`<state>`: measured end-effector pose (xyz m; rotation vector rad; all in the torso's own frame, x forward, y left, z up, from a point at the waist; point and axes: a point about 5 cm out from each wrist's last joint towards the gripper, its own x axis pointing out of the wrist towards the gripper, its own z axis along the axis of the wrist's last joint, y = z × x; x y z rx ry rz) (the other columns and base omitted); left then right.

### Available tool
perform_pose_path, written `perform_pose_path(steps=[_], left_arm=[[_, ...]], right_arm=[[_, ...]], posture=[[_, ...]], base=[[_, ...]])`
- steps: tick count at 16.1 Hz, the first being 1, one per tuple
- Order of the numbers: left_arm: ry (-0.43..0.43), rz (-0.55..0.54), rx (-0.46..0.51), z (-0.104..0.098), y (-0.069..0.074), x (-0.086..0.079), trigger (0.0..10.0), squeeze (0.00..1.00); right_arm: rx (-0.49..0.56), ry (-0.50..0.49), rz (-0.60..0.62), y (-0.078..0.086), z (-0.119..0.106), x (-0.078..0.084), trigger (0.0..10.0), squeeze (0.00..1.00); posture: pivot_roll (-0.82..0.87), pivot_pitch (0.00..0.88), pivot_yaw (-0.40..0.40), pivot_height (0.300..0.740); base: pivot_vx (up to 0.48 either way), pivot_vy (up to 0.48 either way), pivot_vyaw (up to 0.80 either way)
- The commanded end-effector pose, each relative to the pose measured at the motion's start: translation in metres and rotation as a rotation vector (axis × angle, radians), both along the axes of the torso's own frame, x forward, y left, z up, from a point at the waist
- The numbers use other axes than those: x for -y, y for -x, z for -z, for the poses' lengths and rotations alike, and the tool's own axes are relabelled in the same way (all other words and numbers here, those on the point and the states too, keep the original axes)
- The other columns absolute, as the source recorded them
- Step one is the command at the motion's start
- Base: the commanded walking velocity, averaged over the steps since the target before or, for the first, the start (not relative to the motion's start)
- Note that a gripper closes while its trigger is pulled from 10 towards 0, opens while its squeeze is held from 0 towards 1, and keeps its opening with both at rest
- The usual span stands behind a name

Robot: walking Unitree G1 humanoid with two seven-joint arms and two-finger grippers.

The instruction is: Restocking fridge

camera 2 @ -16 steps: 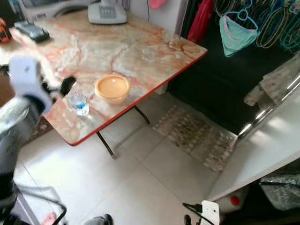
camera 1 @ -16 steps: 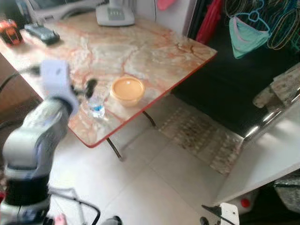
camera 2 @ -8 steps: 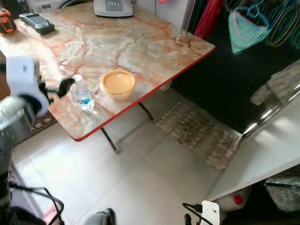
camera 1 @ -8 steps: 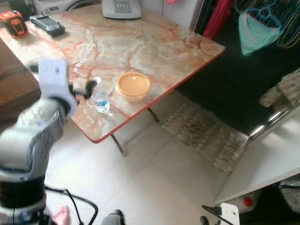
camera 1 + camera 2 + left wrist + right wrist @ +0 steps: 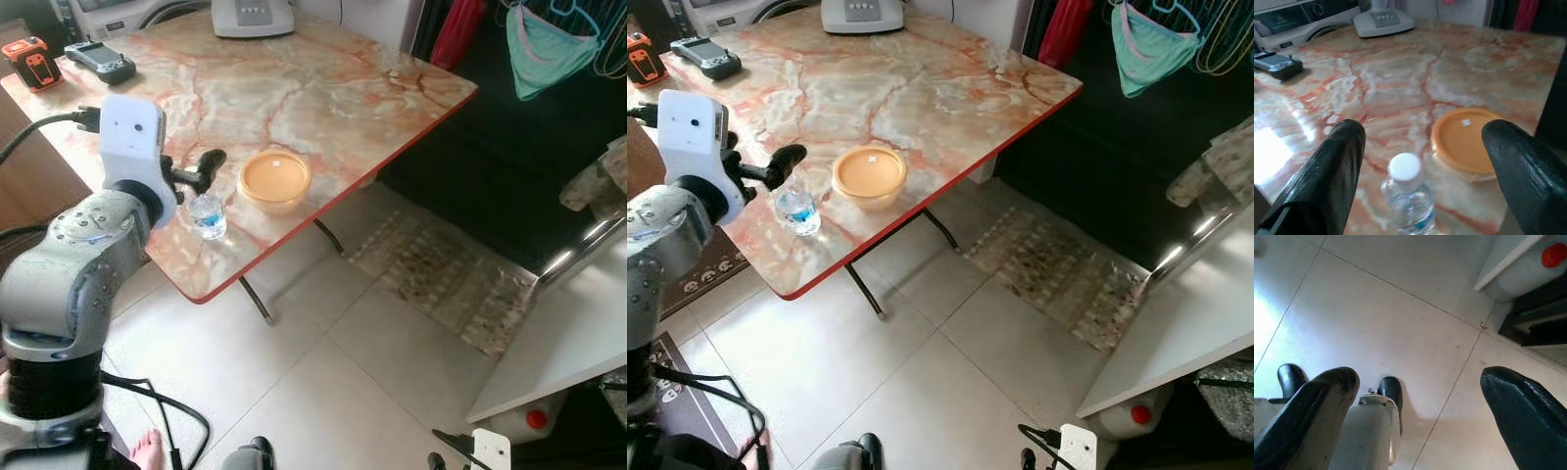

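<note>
We had our left gripper [image 5: 1418, 161] raised over the near corner of the marble-patterned folding table [image 5: 323, 88], its two black fingers spread wide and holding nothing, with the small water bottle [image 5: 1406, 196] standing upright between and just ahead of them. In the head views the bottle [image 5: 207, 214] stood close to the table's red front edge, just beside the orange lidded bowl [image 5: 274, 179] but apart from it. Compared with the pictures from a second before, the whole scene had shifted and sharpened, which we took to mean our head and body had moved and then steadied; against the table, the arm had come forward, so that the fingers now bracketed the bottle where earlier they had hung to one side of it. We judged this to be the end of the approach: the bottle was lined up but not yet gripped, and the next move would call for lowering the fingers around its body and closing gently, since a light bottle so near the edge could be knocked over or off. Our right gripper [image 5: 1418, 396] hung idle by our side, fingers likewise wide apart and empty, looking down at the pale tiled floor [image 5: 1400, 313]. At the table's far end lay a dark handset [image 5: 96, 61] and an orange and black device [image 5: 29, 61].
</note>
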<state>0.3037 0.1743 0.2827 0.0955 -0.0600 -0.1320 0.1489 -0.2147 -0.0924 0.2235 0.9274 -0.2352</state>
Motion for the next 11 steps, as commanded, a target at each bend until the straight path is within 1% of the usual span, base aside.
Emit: perform_pose_path(steps=[1, 3, 5, 6, 8, 9, 11], left_arm=[[0.003, -0.018, 0.025, -0.0039, 0.0006, 0.0007, 10.0, 0.0], [-0.006, -0.02, 0.021, -0.0019, 0.0015, 0.0009, 10.0, 0.0], [-0.03, -0.015, 0.01, 0.0003, 0.0039, 0.0009, 10.0, 0.0], [-0.028, -0.017, 0.011, 0.0005, 0.0043, 0.0013, 10.0, 0.0], [-0.031, -0.013, 0.014, 0.0005, 0.0036, 0.0049, 10.0, 0.0], [-0.025, -0.011, 0.023, -0.0018, 0.003, 0.0062, 10.0, 0.0], [-0.025, -0.011, 0.025, -0.0029, 0.003, 0.0064, 10.0, 0.0]], right_arm=[[-0.008, 0.008, -0.002, 0.0061, 0.002, -0.0003, 10.0, 0.0], [-0.013, 0.009, -0.015, 0.0069, 0.0023, 0.0001, 10.0, 0.0], [-0.012, -0.013, 0.009, 0.0091, 0.0031, -0.0004, 10.0, 0.0], [-0.01, -0.013, 0.005, 0.0093, 0.0031, -0.0001, 10.0, 0.0], [-0.028, -0.021, -0.025, 0.0103, 0.0038, -0.0007, 10.0, 0.0], [-0.024, -0.023, -0.064, 0.0092, 0.0033, -0.0012, 10.0, 0.0], [-0.028, -0.019, -0.08, 0.0091, 0.0032, -0.0009, 10.0, 0.0]], posture=[[0.18, 0.144, -0.022, 0.74], [0.19, 0.14, -0.026, 0.74], [0.19, 0.14, -0.027, 0.74], [0.19, 0.139, -0.028, 0.74], [0.2, 0.135, -0.036, 0.74], [0.2, 0.135, -0.034, 0.74], [0.21, 0.129, -0.031, 0.74]], base=[[0.0, 0.0, 0.0], [0.0, 0.0, 0.8], [0.0, 0.0, 0.0], [0.0, 0.0, 0.0], [0.261, 0.0, 0.0], [0.277, 0.0, 0.0], [0.283, 0.0, 0.0]])
